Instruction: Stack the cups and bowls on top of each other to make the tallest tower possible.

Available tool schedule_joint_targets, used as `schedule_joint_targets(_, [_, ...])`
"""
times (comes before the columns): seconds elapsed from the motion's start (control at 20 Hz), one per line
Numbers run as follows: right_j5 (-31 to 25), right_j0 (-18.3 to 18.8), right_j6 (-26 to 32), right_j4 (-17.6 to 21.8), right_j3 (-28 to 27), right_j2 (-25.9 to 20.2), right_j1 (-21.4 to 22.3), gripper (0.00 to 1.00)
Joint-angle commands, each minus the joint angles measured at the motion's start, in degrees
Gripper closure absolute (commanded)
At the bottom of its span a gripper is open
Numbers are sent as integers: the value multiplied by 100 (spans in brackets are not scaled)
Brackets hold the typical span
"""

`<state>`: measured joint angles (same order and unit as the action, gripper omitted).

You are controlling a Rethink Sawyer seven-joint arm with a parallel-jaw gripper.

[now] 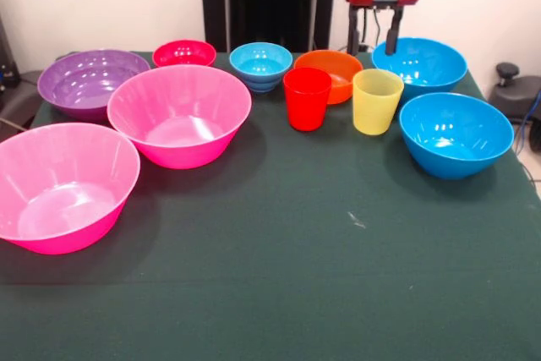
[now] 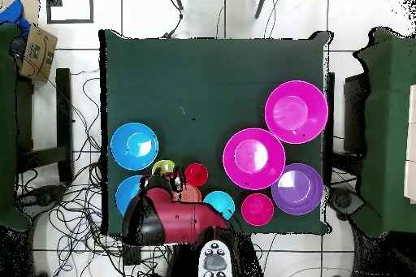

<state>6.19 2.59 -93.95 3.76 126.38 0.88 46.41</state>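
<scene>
A: Standing apart, every piece: the red cup [image 1: 307, 97] and yellow cup [image 1: 377, 101] are side by side mid-table, with the orange bowl [image 1: 330, 69] just behind them. No tower is begun.

B: And the big bowls?

A: Two pink ones [image 1: 179, 113], a purple one [image 1: 91, 80] and two blue ones [image 1: 455, 133] all rest singly on the green table [image 1: 279, 276].

B: The gripper [image 1: 373, 37]?

A: It hangs at the far edge beside the rear blue bowl, its two prongs fully apart, holding nothing.

Small orange bowl [image 2: 188, 195] and far blue bowl [image 2: 128, 193] partly under the arm [image 2: 175, 218] overhead.
</scene>
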Motion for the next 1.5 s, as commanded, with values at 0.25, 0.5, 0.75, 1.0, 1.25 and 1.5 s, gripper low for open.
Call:
schedule_joint_targets(0.25, [-1194, 132, -488, -3, -384, -62, -34, 0])
schedule_joint_targets(0.5, [-1807, 48, -477, -138, -712, -4, 76, 0])
schedule_joint_targets(0.75, [-2114, 129, -515, -83, -809, -98, 140, 0])
schedule_joint_targets(1.0, [-2187, 280, -519, -14, -807, -199, 190, 0])
schedule_joint_targets(1.25, [-1885, 341, -653, 14, -687, -259, -65, 0])
schedule_joint_targets(1.5, [-1776, 482, -623, 77, -440, -448, -20, 0])
